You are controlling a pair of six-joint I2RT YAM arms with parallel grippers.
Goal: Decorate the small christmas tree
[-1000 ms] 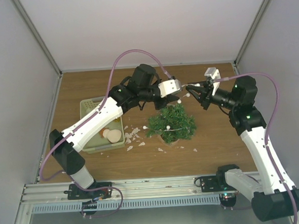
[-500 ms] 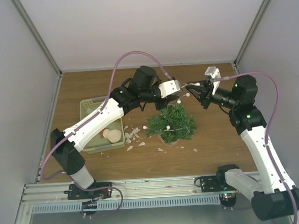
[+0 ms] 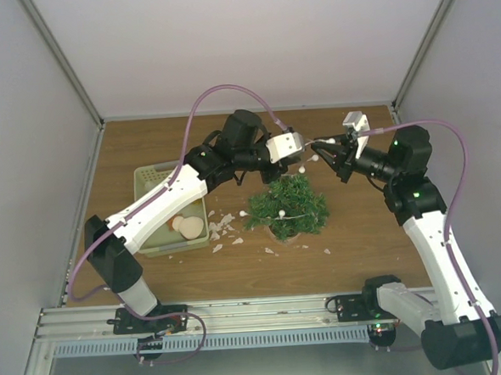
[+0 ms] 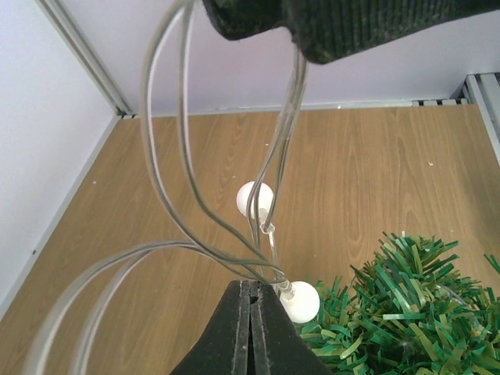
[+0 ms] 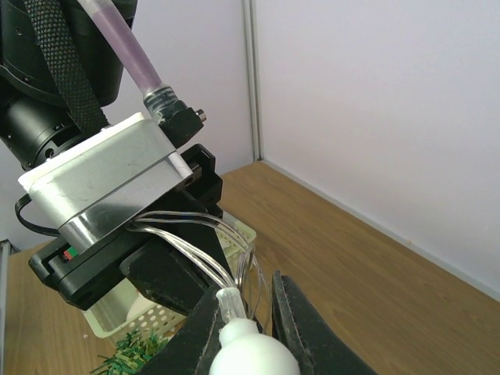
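Now, left gripper [image 4: 250, 291]: I'm reaching to centre frame, jaws together on clear wire [image 4: 262, 272].
right gripper [image 5: 246, 291]: I'm pinching a white bulb [image 5: 250, 355].
small christmas tree [image 3: 287, 204]: standing mid-frame, just below both.

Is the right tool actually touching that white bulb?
Touching. The right wrist view shows the right tool clamped on the white bulb, both jaws pressing it.
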